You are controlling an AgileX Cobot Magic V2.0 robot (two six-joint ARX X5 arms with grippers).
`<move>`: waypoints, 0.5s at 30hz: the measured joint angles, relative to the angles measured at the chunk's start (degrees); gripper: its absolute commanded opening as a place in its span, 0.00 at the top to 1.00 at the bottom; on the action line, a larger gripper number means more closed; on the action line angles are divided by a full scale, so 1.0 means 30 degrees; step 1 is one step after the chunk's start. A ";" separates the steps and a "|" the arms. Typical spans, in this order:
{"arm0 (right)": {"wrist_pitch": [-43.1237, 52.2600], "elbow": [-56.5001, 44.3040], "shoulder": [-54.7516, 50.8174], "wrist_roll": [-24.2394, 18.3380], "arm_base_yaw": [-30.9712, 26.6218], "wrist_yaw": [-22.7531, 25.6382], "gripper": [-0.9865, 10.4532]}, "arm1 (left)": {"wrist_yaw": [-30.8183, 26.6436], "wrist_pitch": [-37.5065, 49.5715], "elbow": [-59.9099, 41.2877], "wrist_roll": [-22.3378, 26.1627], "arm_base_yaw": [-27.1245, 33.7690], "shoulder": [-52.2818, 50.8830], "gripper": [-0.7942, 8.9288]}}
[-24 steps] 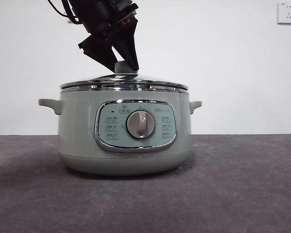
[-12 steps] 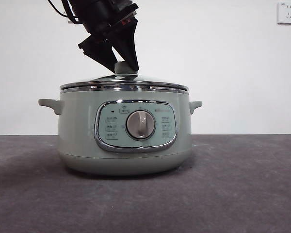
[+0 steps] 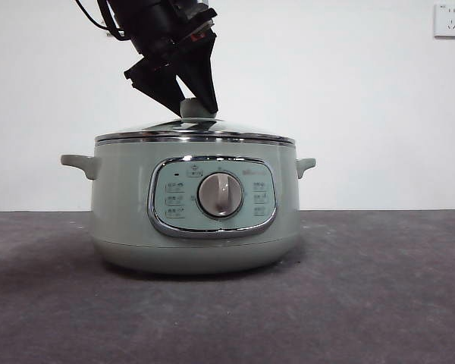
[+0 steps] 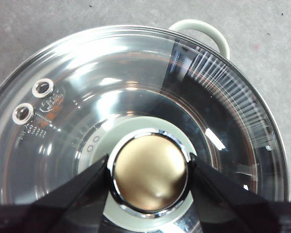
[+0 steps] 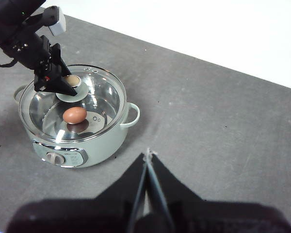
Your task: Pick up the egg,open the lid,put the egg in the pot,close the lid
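The pot [image 3: 195, 214] stands on the grey tabletop [image 3: 379, 288] with its dial [image 3: 219, 194] facing the front camera; the lid [image 3: 195, 132] sits level on the pot's rim; the left gripper [image 3: 191, 102] comes down from the upper left, dark and angled, with its jaws set on either side of the knob [image 3: 191, 108]; in the left wrist view the two black jaws press against the knob's [image 4: 150, 173] round chrome-ringed top, one on each side, so they are closed on it. Through the glass, in the right wrist view, the egg [image 5: 74, 114] lies inside the pot [image 5: 77, 131], on its bottom, just beside the knob [image 5: 71, 80] as seen from above; the left gripper [image 5: 69, 88] shows there too, tips at the knob. The right gripper [image 5: 148, 158] hangs well apart from the pot, above bare tabletop [image 5: 223, 136], its jaws shut together with only a thin slit between them, holding nothing. A white wall socket [image 3: 449, 20] sits high on the wall behind.
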 measured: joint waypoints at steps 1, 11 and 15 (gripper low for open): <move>0.0000 0.0000 0.0000 0.0000 0.0000 0.0000 0.92 | 0.0000 -0.0044 0.0007 0.0000 0.0000 0.0000 0.88; 0.0000 0.0000 0.0000 -0.0007 0.0000 0.0000 0.92 | 0.0168 -0.0372 0.0066 -0.0066 0.0015 0.0007 0.49; 0.0000 0.0000 0.0000 -0.0007 0.0000 0.0000 0.92 | 0.0226 -0.0430 0.0073 -0.0058 0.0007 -0.0080 0.49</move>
